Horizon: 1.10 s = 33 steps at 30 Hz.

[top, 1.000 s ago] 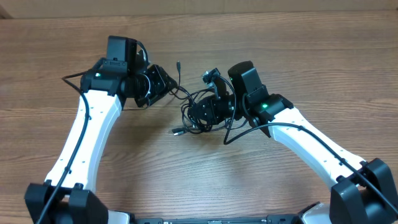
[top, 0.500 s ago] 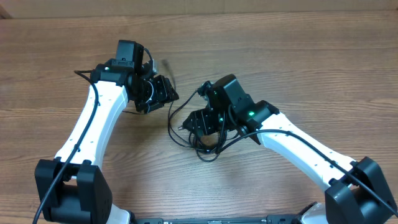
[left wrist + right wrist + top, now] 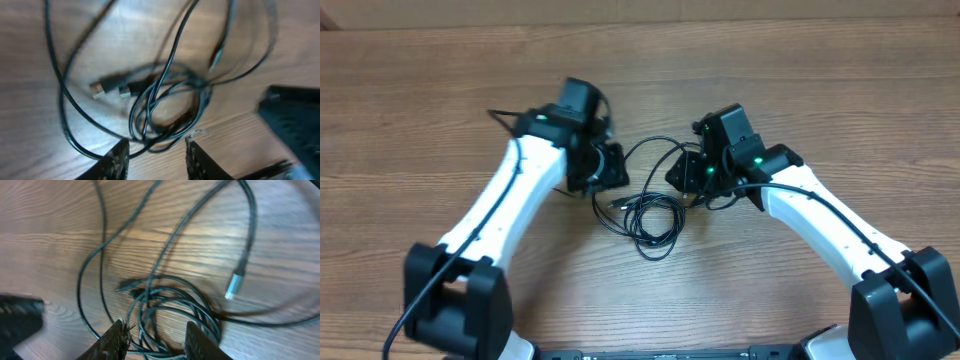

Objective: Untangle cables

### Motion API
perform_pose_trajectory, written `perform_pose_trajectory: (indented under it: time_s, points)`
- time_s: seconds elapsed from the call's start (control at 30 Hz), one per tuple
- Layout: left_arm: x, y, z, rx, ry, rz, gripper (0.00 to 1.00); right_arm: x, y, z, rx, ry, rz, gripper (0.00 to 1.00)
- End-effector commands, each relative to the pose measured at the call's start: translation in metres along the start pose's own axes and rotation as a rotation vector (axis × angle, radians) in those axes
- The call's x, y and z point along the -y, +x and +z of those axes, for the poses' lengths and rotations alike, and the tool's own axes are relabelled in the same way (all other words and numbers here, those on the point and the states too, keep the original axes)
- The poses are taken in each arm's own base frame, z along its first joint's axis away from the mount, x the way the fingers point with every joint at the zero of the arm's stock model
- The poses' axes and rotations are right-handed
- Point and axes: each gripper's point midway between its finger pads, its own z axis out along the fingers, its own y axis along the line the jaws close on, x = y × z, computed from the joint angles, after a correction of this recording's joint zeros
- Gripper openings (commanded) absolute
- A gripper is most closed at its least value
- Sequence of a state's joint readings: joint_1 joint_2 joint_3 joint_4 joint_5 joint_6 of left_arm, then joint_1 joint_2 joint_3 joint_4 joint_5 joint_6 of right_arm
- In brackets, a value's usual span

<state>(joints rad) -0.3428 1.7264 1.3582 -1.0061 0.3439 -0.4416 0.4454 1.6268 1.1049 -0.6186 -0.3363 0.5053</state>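
Note:
The cables [image 3: 648,212] are thin black cords lying in a loose tangle of loops on the wooden table, between the two arms. My left gripper [image 3: 610,170] hovers at their left edge, my right gripper [image 3: 682,175] at their upper right. In the left wrist view the cables [image 3: 165,100] coil ahead of my open left gripper [image 3: 156,155], with two plug ends [image 3: 110,91] side by side; nothing sits between its fingers. In the right wrist view my right gripper [image 3: 156,340] stands open over the coils [image 3: 170,305], with loops running through the gap. A silver plug [image 3: 233,286] lies to the right.
Bare wooden table [image 3: 820,90] surrounds the tangle. The black body of the right arm [image 3: 292,125] shows at the right of the left wrist view. The left arm [image 3: 17,317] shows at the left edge of the right wrist view.
The left arm swung right to the tangle. The right gripper, shut a second ago, opened, moved down and right. The cables now lie spread lower on the table.

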Motion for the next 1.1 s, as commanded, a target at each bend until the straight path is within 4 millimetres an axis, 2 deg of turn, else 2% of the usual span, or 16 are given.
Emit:
perform_pose_trajectory:
  time_s: [0.0,0.07,0.1,0.13,0.17,0.2,0.33,0.47,0.6,0.63,0.67,0.7,1.07]
  points:
    - [-0.016,0.016,0.032,-0.078,-0.141,0.017,0.39,0.002,0.001,-0.001,-0.012,0.012,0.023,0.36]
    - [-0.019,0.026,0.047,-0.136,-0.169,0.02,0.38,0.003,0.004,-0.001,-0.024,0.02,0.028,0.36]
    - [-0.02,0.031,0.054,-0.166,-0.179,0.02,0.37,0.004,0.005,-0.001,-0.027,0.021,0.028,0.4]
    - [-0.022,0.035,0.059,-0.192,-0.192,0.02,0.33,0.004,0.006,-0.001,-0.029,0.023,0.029,0.56]
    - [-0.025,0.038,0.063,-0.212,-0.203,0.018,0.28,0.004,0.006,-0.001,-0.031,0.024,0.03,0.81]
    - [-0.026,0.04,0.064,-0.222,-0.208,0.014,0.27,0.004,0.007,-0.001,-0.032,0.025,0.03,1.0]
    - [-0.024,0.03,0.057,-0.19,-0.193,0.009,0.3,0.004,0.006,-0.001,-0.029,0.023,0.028,1.0]
    - [-0.01,-0.002,0.035,-0.089,-0.15,0.013,0.36,0.004,0.006,-0.001,-0.029,0.023,0.028,1.0]
    - [-0.001,-0.03,0.016,-0.002,-0.116,0.012,0.48,0.004,0.006,-0.001,-0.029,0.023,0.028,1.0]
    - [0.0,-0.035,0.014,0.012,-0.109,0.012,0.56,0.004,0.006,-0.001,-0.029,0.023,0.028,1.0]
    - [0.001,-0.037,0.013,0.02,-0.106,0.012,0.73,0.004,0.006,-0.001,-0.029,0.023,0.028,1.0]
    - [0.001,-0.038,0.013,0.025,-0.103,0.014,0.99,0.004,0.006,-0.001,-0.029,0.023,0.028,1.0]
    - [0.002,-0.039,0.013,0.029,-0.102,0.016,1.0,0.004,0.006,-0.001,-0.029,0.023,0.028,1.0]
